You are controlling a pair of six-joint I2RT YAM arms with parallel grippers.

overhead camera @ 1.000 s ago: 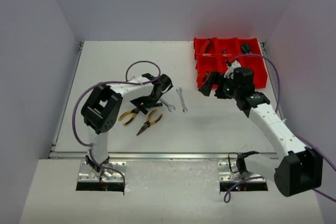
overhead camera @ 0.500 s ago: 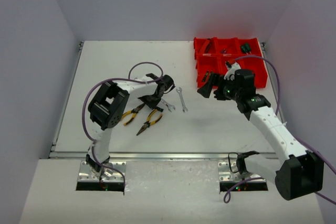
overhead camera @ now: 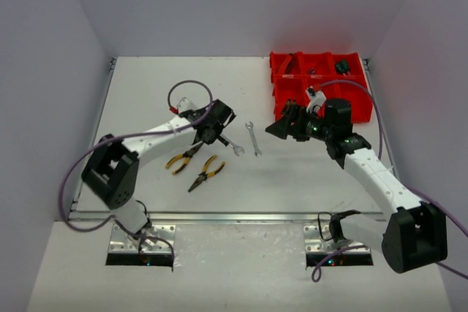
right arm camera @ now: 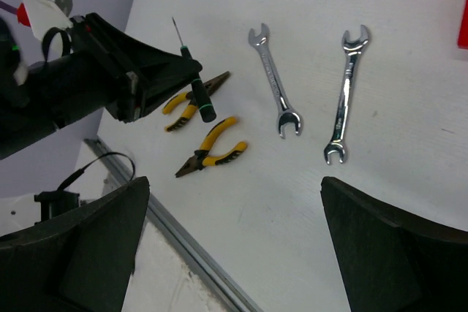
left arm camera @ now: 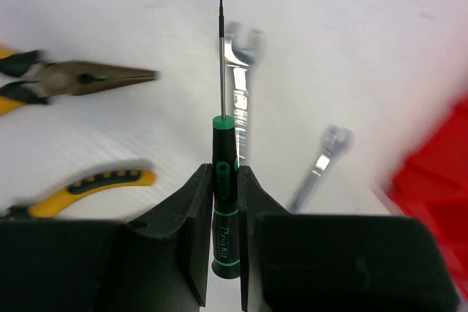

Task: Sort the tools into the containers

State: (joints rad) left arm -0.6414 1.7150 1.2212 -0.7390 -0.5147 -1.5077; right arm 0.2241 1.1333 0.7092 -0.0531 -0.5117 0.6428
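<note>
The left jaws are shut tight on a green-and-black screwdriver (left arm camera: pixel 223 140). In the left wrist view its handle is pinched between the two dark fingers (left arm camera: pixel 191 217) at the lower middle of the frame. The thin shaft runs straight up to a fine tip near the top. In the top view this grip sits left of centre.

Behind the shaft lies a silver wrench (left arm camera: pixel 238 93), blurred, and a second wrench (left arm camera: pixel 320 166) lies to its right. At the left of that frame are the nose of one pair of yellow-handled pliers (left arm camera: pixel 95 78) and, lower down, a yellow handle of another pair (left arm camera: pixel 95 184).

The right jaws stand wide open with nothing between them. In the right wrist view their fingers (right arm camera: pixel 80 253) fill the two lower corners. Above them, the two wrenches lie side by side on the white worktop (right arm camera: pixel 409 49), and both pliers lie left of centre.

In the top view the right jaws hover at the near left corner of the red bins (overhead camera: pixel 362 107), which sit in the upper right. Some dark tools lie in the bins' compartments, too small to name.
</note>
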